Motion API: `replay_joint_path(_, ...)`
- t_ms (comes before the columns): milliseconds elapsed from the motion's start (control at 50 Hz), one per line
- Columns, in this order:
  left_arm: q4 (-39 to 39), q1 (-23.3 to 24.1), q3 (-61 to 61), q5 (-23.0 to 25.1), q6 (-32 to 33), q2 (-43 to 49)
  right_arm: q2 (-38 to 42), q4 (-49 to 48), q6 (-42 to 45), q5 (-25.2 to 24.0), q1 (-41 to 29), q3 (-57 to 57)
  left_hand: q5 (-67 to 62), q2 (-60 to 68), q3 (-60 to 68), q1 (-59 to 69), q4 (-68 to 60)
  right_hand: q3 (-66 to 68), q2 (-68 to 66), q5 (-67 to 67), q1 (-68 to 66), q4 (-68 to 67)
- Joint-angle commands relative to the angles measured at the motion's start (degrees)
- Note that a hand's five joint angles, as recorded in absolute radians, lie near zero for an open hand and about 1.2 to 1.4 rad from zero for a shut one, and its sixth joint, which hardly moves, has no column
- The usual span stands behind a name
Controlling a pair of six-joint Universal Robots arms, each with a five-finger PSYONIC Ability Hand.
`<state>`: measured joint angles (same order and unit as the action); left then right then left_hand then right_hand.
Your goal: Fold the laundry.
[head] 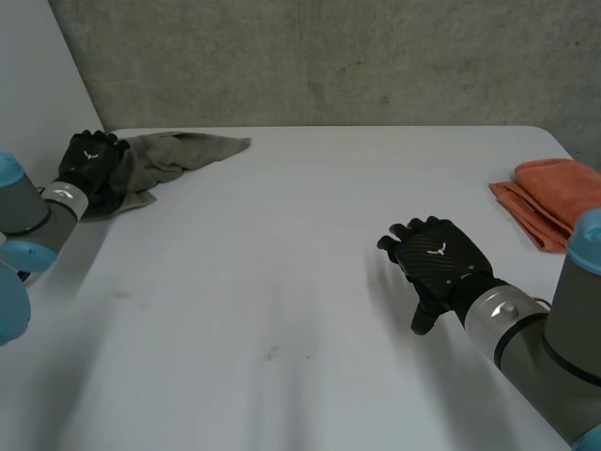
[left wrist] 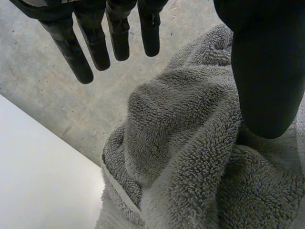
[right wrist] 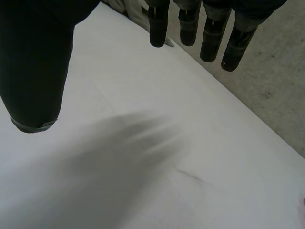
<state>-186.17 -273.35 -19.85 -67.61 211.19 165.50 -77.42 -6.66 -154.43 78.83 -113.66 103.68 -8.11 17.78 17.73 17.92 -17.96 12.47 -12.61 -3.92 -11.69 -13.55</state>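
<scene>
Two towels lie on the table (head: 300,235): a crumpled grey towel (head: 178,155) beneath the left hand (head: 91,162), fingers straight, gripping nothing, and a folded orange towel (head: 549,197) far right. The right hand (head: 439,263) hovers open-fingered, empty.

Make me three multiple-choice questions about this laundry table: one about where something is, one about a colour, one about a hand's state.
1. Where is the grey towel? A) in the middle B) far left, at the left hand C) right edge
2. What colour is the folded towel at the right edge? A) blue B) white C) orange
3. The right hand is: A) open, empty B) shut on a towel C) a shut fist
Answers: B, bunched beside that hand; C, plainly orange; A, spread above bare table.
</scene>
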Motion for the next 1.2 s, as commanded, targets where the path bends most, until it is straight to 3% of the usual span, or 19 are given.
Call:
replay_joint_path(20,-0.07,0.10,1.66,1.52,0.01,1.76,-1.59,-0.37,0.00,0.01,1.68,1.70,-27.71,28.04,28.09,27.90,-27.85,-2.47,2.61,3.92,1.69,3.55)
replay_joint_path(60,-0.16,0.18,1.48,1.43,-0.08,1.76,-2.12,-0.37,0.00,-0.16,2.12,2.23,-42.83,43.16,43.20,43.02,-42.97,-2.47,2.61,3.92,1.69,3.55)
replay_joint_path(80,-0.60,0.36,1.31,1.17,-0.08,1.67,-2.29,-0.37,0.00,-0.17,2.21,2.32,-60.39,60.72,60.77,60.58,-60.54,-2.47,2.61,3.92,1.69,3.55)
replay_joint_path(100,-1.04,0.53,1.22,0.99,-0.08,1.58,-2.38,-0.37,0.00,-0.25,2.30,2.41,-61.88,62.21,62.26,62.07,-62.02,-2.47,2.61,3.92,1.69,3.55)
replay_joint_path(240,-8.41,2.82,-8.15,-3.84,0.09,-5.42,-4.14,-0.37,0.00,-1.04,3.00,3.37,-61.89,62.22,62.27,62.08,-62.04,-2.47,2.61,3.92,1.69,3.55)
replay_joint_path(420,-14.31,5.28,-31.37,-0.86,-0.96,-25.04,-6.78,-0.37,0.00,-2.71,4.06,4.34,-61.89,62.22,62.27,62.08,-62.04,-2.47,2.61,3.92,1.69,3.55)
replay_joint_path(540,-22.22,4.67,-31.75,-0.50,-1.84,-24.45,-7.04,-0.28,-0.09,-5.35,6.87,4.87,-61.58,61.91,61.96,61.77,-61.73,-2.47,2.61,3.92,1.69,3.55)
replay_joint_path(600,-20.12,4.05,-29.03,0.02,-1.66,-21.37,-7.04,-0.28,0.00,-6.23,7.31,5.48,-38.62,38.95,38.99,38.81,-38.76,-2.47,2.61,3.92,1.69,3.55)
replay_joint_path(640,-17.05,2.91,-24.55,-0.24,-1.49,-17.59,-7.04,-0.28,0.00,-6.23,7.40,5.75,-7.20,7.53,7.58,7.39,-7.35,-2.47,2.61,3.92,1.69,3.55)
replay_joint_path(680,-13.81,2.29,-20.08,-0.50,-0.44,-14.00,-7.04,-0.37,0.00,-6.32,7.49,5.92,8.11,-7.78,-7.73,-7.92,7.96,-2.47,2.61,3.92,1.69,3.55)
replay_joint_path(920,-12.20,1.94,-9.78,0.90,16.26,-3.35,-6.95,-0.37,-0.09,-6.49,8.37,6.10,6.22,-5.89,-5.85,-6.03,6.08,-2.47,2.61,3.92,1.69,3.55)
replay_joint_path(1200,-12.20,1.85,-1.68,4.06,17.32,3.42,-6.69,-0.90,-0.09,-6.49,9.51,6.10,-4.37,4.71,4.75,4.56,-4.52,-2.47,2.61,3.92,1.69,3.55)
